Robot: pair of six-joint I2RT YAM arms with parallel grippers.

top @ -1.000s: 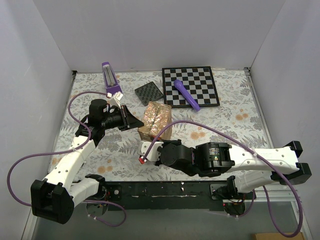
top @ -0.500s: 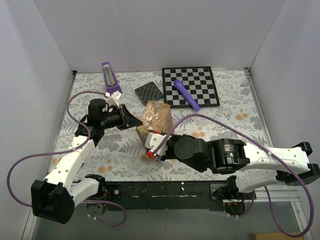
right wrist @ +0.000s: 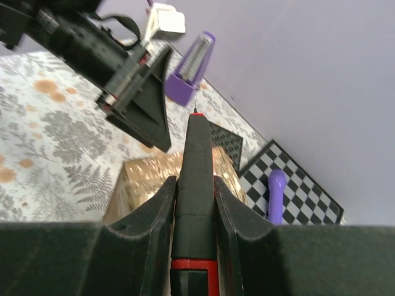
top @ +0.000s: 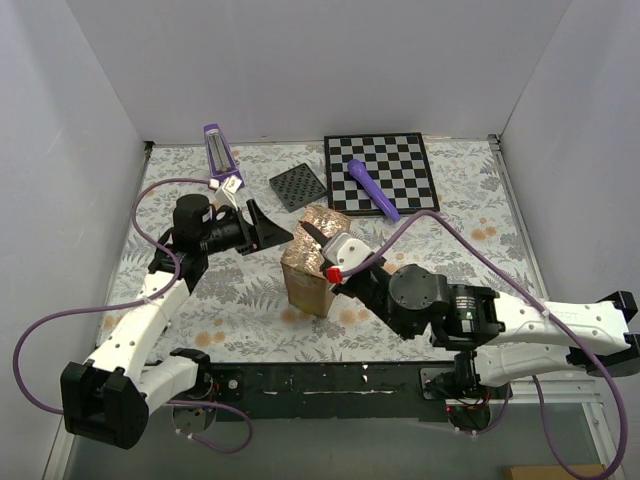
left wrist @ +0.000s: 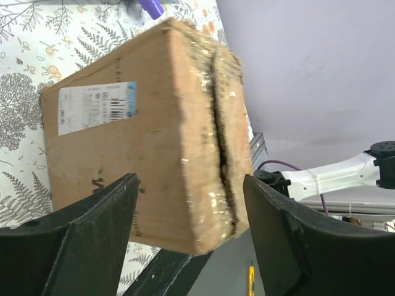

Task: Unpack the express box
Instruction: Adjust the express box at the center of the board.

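- The brown, tape-wrapped cardboard express box (top: 308,272) (left wrist: 154,135) was in the left pincer's grip a second ago. It now stands tipped up on one face on the fern-patterned table cover (top: 230,310), just ahead of the left pincer's tips
- The black-and-white right arm (top: 470,315) has swung in from the near edge. The right pincer (top: 333,255) (right wrist: 194,185) is now close over the box's upper face, on the side away from the left pincer; whether it touches cannot be told
- The left pincer (top: 272,230) (left wrist: 188,182) has let go. Its black fingers, closed on the box a moment ago, now stand wide apart, with the box in front of the gap and ungripped
- The right pincer is clamped on a slim black pen-shaped cutter with a red band (right wrist: 195,160), whose point reaches out over the box toward the left pincer
- The taped seam (left wrist: 219,135) faces the left pincer and shows a dark split along its length; the white printed label (left wrist: 95,108) sits on the neighbouring face
- As a judgement, the box has been turned and released so the split seam can be worked open; with nothing steadying it, a push from the cutter could topple it
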